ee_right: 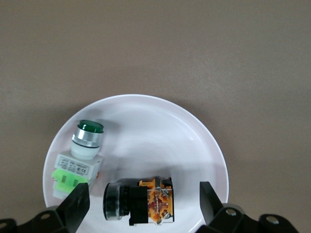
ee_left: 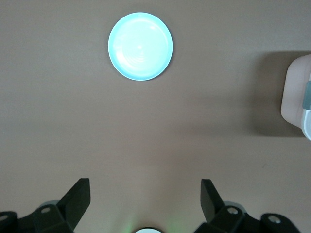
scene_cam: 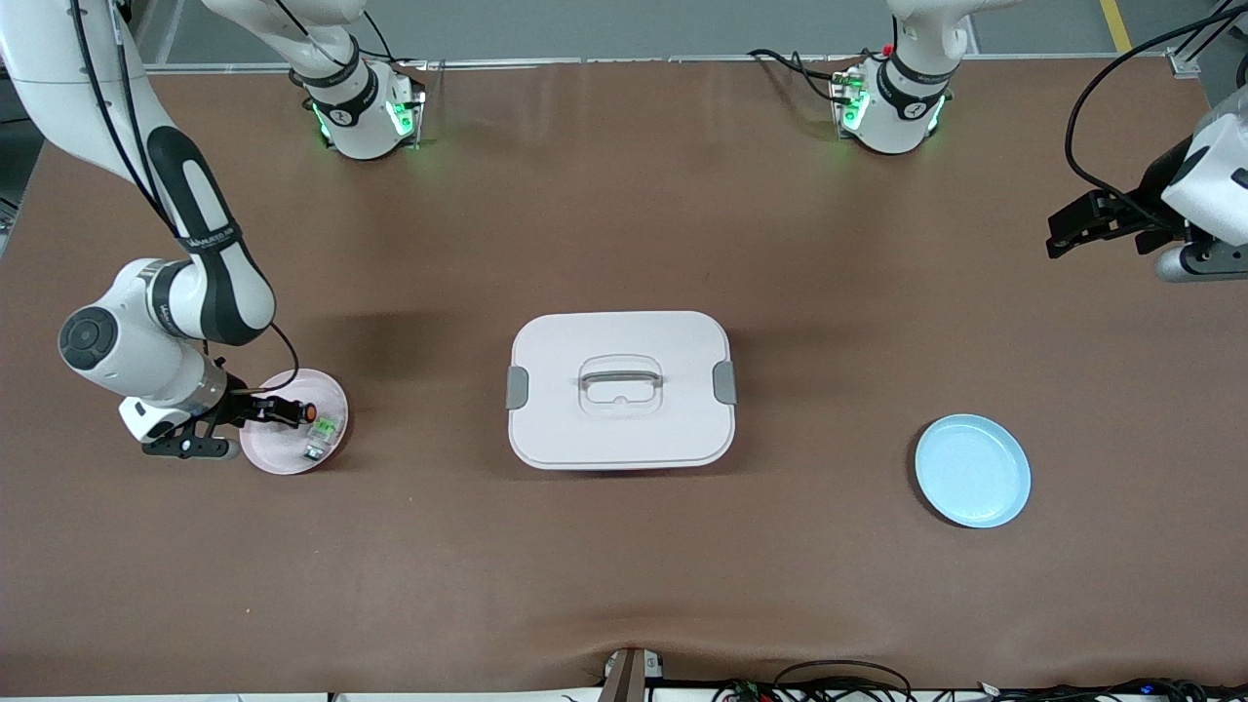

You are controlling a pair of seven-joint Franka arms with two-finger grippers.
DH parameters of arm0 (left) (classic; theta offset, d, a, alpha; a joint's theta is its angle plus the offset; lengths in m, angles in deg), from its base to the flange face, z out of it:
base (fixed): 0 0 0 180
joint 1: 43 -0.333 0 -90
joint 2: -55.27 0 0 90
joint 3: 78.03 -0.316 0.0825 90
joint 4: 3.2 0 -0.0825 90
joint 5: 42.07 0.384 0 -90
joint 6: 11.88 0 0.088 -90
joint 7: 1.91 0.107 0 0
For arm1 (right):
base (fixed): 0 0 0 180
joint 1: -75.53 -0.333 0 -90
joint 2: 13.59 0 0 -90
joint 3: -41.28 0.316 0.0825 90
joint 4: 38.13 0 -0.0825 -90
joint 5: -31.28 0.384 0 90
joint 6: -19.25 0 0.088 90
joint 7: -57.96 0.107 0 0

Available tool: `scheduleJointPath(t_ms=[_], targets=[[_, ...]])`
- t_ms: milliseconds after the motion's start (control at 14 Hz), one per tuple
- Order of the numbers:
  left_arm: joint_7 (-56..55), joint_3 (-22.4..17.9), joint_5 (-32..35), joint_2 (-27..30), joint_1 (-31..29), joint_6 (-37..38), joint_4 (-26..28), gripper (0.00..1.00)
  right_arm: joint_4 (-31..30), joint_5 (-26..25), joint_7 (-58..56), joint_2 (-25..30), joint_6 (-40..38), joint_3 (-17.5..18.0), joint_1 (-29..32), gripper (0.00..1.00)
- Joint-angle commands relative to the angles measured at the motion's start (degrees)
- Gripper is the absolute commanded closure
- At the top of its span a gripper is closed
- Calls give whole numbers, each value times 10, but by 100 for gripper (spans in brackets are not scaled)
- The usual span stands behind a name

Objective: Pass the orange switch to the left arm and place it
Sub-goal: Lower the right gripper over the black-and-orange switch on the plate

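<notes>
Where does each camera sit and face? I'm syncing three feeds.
Front: high across the table, facing the robots; shows box, right hand at pink plate, left hand waiting.
Left wrist: looks down on blue plate; own open fingers show.
Right wrist: looks down on orange switch between own open fingers.
Shared: blue plate, front and left wrist.

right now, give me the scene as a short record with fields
orange switch: lying on its side on the pink plate, between the open jaws of the right gripper, not yet clamped
green switch: on the same plate, beside the orange one
box: lid on, mid-table, between the two plates
blue plate: bare, toward the left arm's end
left gripper: open, waiting over bare table at the left arm's end
</notes>
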Motion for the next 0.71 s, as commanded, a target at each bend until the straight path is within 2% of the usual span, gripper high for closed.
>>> scheduleJointPath(t_ms=[0,641], targets=[[7,3,2,0,-1,-2,1,0,9,19,-15,-16,1,5,10,0],[8,3,2,3,-4,3,5,0,3,20,-15,-39,-1,9,7,0]])
